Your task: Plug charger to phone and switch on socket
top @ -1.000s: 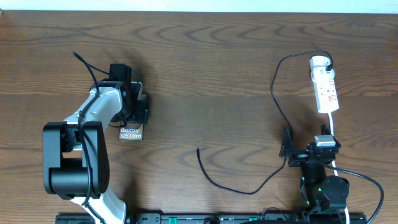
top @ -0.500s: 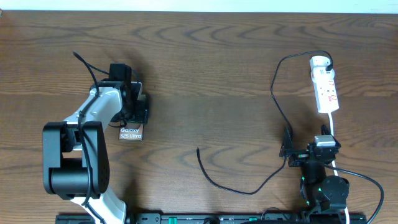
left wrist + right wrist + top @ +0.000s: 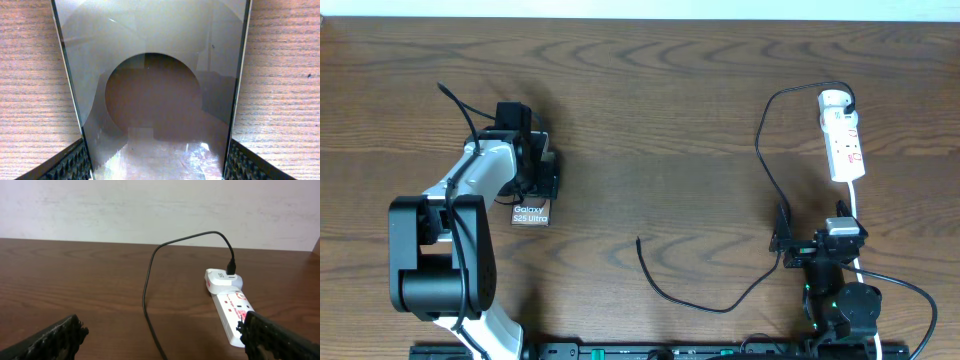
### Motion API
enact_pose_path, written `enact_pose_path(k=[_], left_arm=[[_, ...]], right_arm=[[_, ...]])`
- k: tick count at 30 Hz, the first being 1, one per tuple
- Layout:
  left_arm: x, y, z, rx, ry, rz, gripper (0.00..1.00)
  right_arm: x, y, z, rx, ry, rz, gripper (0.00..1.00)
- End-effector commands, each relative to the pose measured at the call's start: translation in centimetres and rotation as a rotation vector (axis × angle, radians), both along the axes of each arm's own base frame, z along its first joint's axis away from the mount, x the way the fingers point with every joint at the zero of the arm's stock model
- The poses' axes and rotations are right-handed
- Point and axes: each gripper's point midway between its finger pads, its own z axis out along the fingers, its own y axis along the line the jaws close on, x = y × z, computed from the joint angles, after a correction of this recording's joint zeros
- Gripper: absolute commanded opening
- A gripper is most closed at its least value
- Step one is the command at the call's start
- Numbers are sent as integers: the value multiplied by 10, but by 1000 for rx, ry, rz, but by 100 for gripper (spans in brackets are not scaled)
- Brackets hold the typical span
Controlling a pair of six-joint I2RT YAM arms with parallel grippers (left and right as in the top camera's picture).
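Observation:
The phone (image 3: 531, 213) lies flat on the wooden table at the left, its white "Galaxy S25 Ultra" lettering showing below my left gripper (image 3: 534, 180). In the left wrist view the phone's glossy face (image 3: 150, 75) fills the frame, and my left gripper (image 3: 155, 162) has a finger pad pressed against each long edge. The charger cable (image 3: 760, 170) runs from the socket's far end down to a loose tip (image 3: 639, 241) at mid-table. The socket (image 3: 844, 140) is a white power strip at the right. My right gripper (image 3: 817, 245) is open and empty below it, with the cable (image 3: 147, 295) and socket (image 3: 231, 309) ahead of it.
The socket's white cord (image 3: 857, 215) runs down past the right arm toward the front edge. The left arm's body (image 3: 435, 250) stands at the front left. A pale wall (image 3: 150, 210) rises behind the table's far edge.

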Motion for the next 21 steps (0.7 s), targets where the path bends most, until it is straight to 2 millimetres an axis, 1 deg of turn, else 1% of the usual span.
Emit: enact_pose_path(k=[1, 21], left_arm=[[-19, 5, -16, 29, 72, -10, 7], [-17, 4, -15, 23, 67, -10, 7]], right_arm=[[0, 1, 0, -8, 0, 5, 99], [0, 1, 0, -8, 0, 5, 99]])
